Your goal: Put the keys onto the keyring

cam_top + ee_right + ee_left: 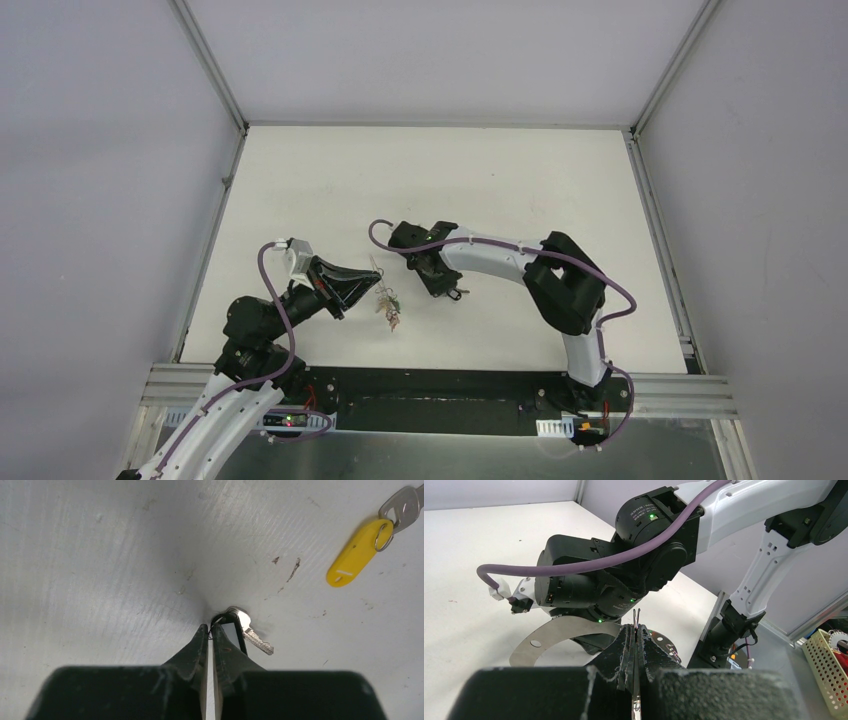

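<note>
Left jaws: clamped on the thin wire of the keyring [637, 616]. A cluster of tagged keys [388, 306] hangs at their tip, over the table [500, 180]. Right jaws: all but together, tips down on the table at the tag ring of a black-tagged key [256, 641]; grip unconfirmed. A yellow-tagged key [352, 556] lies well apart.

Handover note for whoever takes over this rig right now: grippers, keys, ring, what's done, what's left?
Left gripper: jaws shut on the keyring.
Right gripper: jaws shut, tips at the black-tagged key on the table; whether it is gripped is unclear.
Done: a cluster of keys seems to hang from the ring.
Left: the black-tagged key and the yellow-tagged key, which lies loose nearby.
</note>
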Motion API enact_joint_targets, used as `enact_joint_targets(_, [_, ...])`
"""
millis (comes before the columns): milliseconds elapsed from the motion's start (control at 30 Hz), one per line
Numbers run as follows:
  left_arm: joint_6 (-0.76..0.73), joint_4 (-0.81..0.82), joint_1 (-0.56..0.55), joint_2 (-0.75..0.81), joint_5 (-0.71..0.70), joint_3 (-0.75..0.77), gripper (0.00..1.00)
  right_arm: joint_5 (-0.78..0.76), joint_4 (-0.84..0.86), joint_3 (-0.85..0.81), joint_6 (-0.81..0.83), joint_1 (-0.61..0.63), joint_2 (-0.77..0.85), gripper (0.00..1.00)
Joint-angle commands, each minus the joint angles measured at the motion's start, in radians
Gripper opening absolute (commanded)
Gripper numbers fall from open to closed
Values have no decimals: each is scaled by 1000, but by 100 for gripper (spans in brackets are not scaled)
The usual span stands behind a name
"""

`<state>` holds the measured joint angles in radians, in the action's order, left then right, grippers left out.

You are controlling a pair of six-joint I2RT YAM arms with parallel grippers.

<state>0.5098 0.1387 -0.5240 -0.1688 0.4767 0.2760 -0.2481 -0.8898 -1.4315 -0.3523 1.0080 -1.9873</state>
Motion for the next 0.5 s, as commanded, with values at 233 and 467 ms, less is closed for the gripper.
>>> enact_joint_targets(233, [12, 29, -5, 12, -15, 19, 0, -19, -21, -14, 28, 9, 116, 0])
enact_joint_targets(467, [9, 27, -5, 13, -13, 20, 0, 71, 5, 7, 32, -23, 216, 0])
